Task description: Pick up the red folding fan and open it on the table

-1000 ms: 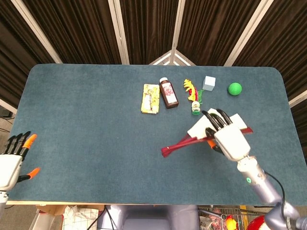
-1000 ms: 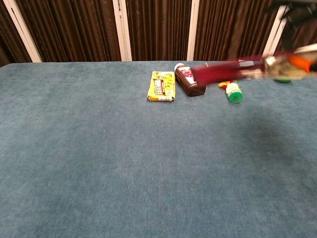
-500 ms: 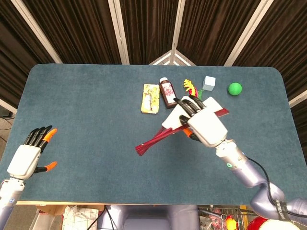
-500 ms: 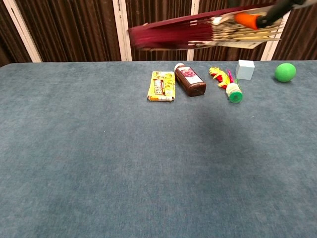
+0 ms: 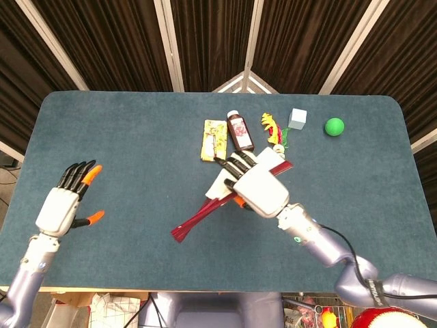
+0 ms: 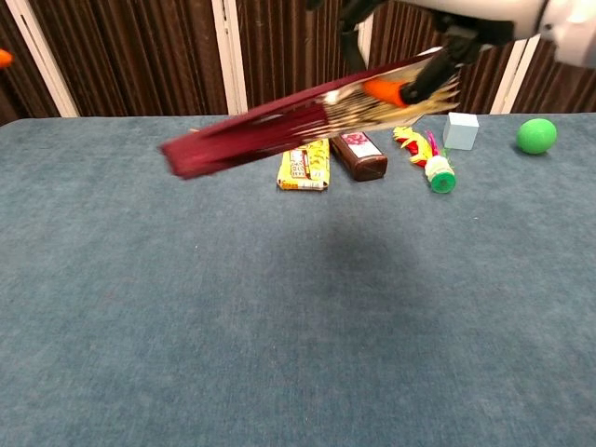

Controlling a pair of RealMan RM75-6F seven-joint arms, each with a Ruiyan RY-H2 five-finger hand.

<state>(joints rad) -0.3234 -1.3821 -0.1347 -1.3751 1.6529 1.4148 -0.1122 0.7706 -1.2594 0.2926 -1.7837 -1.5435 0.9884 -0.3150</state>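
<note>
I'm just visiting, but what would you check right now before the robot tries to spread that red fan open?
1. Fan held: ok. The right hand grips the red folding fan near its wide end.
2. Fan off the table: ok. In the chest view it hangs above the cloth, over its shadow.
3. Fan spread: not ok. The ribs part only slightly near the hand; the rest stays folded.
4. Left hand free: ok. It holds nothing, fingers apart, well away from the fan.
5. Room below: ok. The yellow packet and brown bottle lie beyond the fan.
6. Firmness of the grip: cannot tell.
</note>
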